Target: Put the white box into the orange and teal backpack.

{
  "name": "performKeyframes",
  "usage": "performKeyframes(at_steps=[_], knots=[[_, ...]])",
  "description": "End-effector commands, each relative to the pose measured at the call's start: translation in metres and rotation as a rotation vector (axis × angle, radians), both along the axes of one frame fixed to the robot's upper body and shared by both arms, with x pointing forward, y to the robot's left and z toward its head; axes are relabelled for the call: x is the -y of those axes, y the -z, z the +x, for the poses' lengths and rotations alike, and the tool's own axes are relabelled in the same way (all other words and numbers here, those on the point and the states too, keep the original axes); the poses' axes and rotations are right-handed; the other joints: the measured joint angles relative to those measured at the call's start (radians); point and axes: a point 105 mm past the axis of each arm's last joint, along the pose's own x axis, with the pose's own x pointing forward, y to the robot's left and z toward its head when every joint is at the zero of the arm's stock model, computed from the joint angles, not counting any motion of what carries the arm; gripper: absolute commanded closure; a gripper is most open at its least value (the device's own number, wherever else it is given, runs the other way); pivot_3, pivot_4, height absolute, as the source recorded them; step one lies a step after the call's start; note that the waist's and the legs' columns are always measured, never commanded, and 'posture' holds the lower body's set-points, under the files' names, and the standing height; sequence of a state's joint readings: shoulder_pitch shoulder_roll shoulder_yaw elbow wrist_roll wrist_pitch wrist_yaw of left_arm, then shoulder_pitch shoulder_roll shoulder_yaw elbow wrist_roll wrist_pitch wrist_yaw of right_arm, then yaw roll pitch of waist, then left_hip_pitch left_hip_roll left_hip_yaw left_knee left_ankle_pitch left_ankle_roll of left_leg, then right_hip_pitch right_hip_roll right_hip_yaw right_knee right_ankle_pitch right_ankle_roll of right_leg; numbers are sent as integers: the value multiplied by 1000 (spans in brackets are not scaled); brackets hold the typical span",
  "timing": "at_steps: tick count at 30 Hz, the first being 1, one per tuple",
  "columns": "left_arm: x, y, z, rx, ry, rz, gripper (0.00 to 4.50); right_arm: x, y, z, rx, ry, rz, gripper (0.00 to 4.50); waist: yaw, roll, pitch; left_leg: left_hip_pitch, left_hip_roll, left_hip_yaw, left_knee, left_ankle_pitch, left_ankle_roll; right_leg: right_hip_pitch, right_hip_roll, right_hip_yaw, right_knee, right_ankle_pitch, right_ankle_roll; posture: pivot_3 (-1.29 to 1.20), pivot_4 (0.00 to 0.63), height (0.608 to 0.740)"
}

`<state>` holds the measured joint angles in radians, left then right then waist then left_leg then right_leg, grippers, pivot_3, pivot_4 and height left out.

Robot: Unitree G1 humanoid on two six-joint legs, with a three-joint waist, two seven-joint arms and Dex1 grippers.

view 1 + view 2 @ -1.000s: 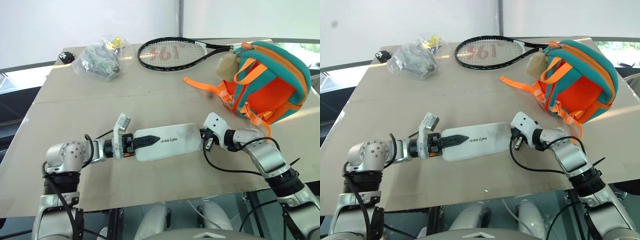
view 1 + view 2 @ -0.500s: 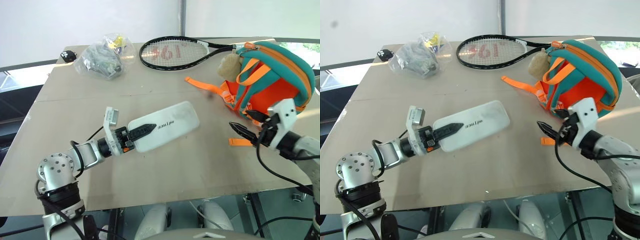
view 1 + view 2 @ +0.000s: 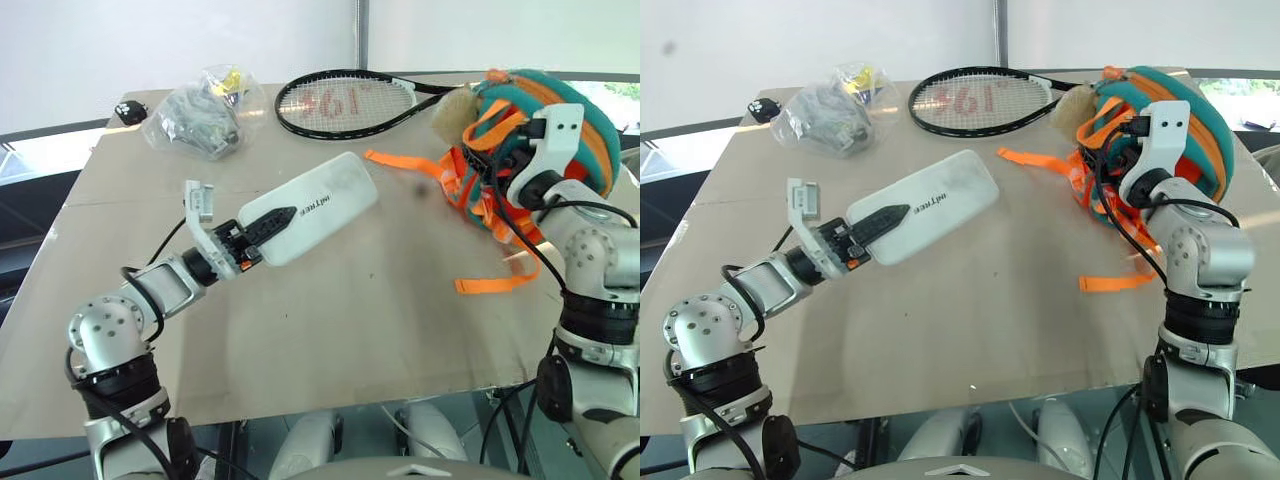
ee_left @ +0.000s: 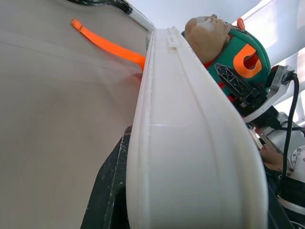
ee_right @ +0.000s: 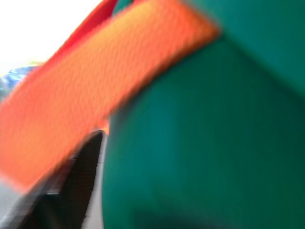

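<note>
Gripping one short end of the white box (image 3: 308, 208), the left gripper (image 3: 262, 232) holds it lifted off the table (image 3: 330, 330), its free end angled toward the orange and teal backpack (image 3: 560, 120) near the table's far right edge. Bare tabletop lies between them. The right gripper (image 3: 505, 165) is against the backpack; whether its jaws are parted cannot be told.

In the left wrist view, the box (image 4: 190, 143) sits clamped between dark fingers (image 4: 107, 191).

In the right wrist view, teal fabric (image 5: 209, 133) and an orange strap (image 5: 95, 90) press close.
</note>
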<state>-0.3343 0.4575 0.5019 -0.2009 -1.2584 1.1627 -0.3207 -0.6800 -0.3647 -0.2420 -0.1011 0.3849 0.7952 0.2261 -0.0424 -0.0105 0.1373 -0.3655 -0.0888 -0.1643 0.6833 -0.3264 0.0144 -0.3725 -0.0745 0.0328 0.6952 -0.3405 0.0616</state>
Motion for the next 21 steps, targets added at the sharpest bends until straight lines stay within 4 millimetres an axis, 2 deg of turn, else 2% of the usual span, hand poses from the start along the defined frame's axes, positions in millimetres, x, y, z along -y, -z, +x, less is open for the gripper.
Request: performKeyframes(at_steps=[1,6,7,10,12,14,18,21], knots=[[-9,-17,-5,91,-57,-11,3546,-1,-16,4,117,-15,-64,1936,-1,0,0,0,0,0,0,0,0,0,0,0,0,0,0,0,150,740],[-33,-14,1,104,-206,-32,3546,-17,-24,13,189,-138,-61,4338,-11,0,0,-1,1,4,-1,0,0,-3,0,0,0,0,0,0,150,740],[-39,-17,4,117,-245,-41,3546,-25,-29,16,210,-198,-68,4470,-16,0,0,-1,1,5,-2,0,0,-4,0,0,1,0,0,0,150,740],[-50,-22,9,148,-324,-35,3546,-45,-39,17,263,-341,-67,4470,-24,0,0,0,1,5,-3,0,0,-4,0,0,1,1,-1,0,150,740],[-56,-32,12,228,-387,13,3546,-72,-56,-4,270,-631,28,4470,-27,0,0,0,2,5,-2,0,0,-3,0,0,1,2,-1,0,150,740],[-59,-37,14,257,-409,33,3546,-88,-64,-31,255,-885,68,4470,-28,0,0,-1,3,5,-1,0,0,-4,0,0,1,2,-1,0,150,740],[-66,-55,9,331,-391,-31,3546,-91,-61,-71,159,-1188,47,4470,-26,0,0,-5,3,3,1,0,0,-6,-1,-2,0,2,-1,0,150,740],[-57,-60,-2,395,-326,32,3546,-82,-47,-84,69,-1251,-30,4470,-27,0,0,-10,3,1,3,0,0,-7,-1,-4,-1,2,-1,0,150,740]])
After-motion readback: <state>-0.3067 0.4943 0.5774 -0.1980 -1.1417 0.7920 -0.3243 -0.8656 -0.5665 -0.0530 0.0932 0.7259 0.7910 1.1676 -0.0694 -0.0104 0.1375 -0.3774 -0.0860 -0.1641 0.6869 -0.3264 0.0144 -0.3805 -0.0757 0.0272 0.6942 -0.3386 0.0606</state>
